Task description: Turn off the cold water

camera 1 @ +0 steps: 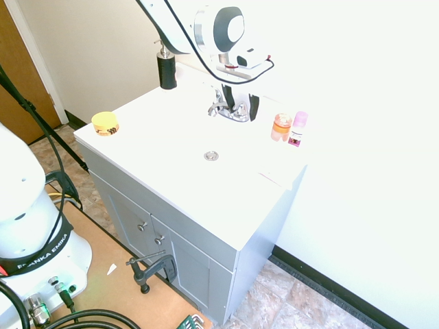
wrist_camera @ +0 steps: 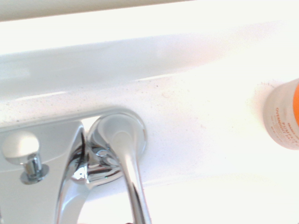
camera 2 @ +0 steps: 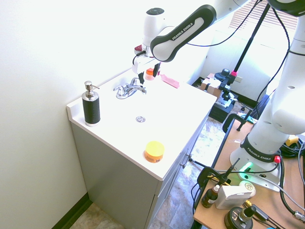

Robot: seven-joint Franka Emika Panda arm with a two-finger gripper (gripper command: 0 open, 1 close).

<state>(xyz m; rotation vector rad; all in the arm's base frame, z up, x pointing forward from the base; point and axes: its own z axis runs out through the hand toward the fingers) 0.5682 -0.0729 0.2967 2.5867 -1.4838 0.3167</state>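
Note:
The chrome faucet [camera 1: 230, 110] [camera 2: 128, 89] stands at the back of the white basin [camera 1: 185, 137], with a short spout and low lever handles. No stream of cold water shows from it. My gripper [camera 1: 239, 103] [camera 2: 139, 72] hangs right over the faucet's handle on the bottle side. Its two dark fingers [camera 1: 254, 107] stand apart on either side of that handle, open. From the wrist view, the chrome lever [wrist_camera: 122, 154] lies close below, with the round pop-up knob [wrist_camera: 20, 144] beside it.
A black pump bottle [camera 1: 167, 68] [camera 2: 90, 108] stands at the counter's back corner. An orange bottle [camera 1: 280, 127] [wrist_camera: 285, 116] and a pink bottle [camera 1: 298, 129] sit just beside the faucet. A yellow-orange jar [camera 1: 105, 123] [camera 2: 154, 150] rests near the front edge. The drain ring [camera 1: 211, 156] lies mid-basin.

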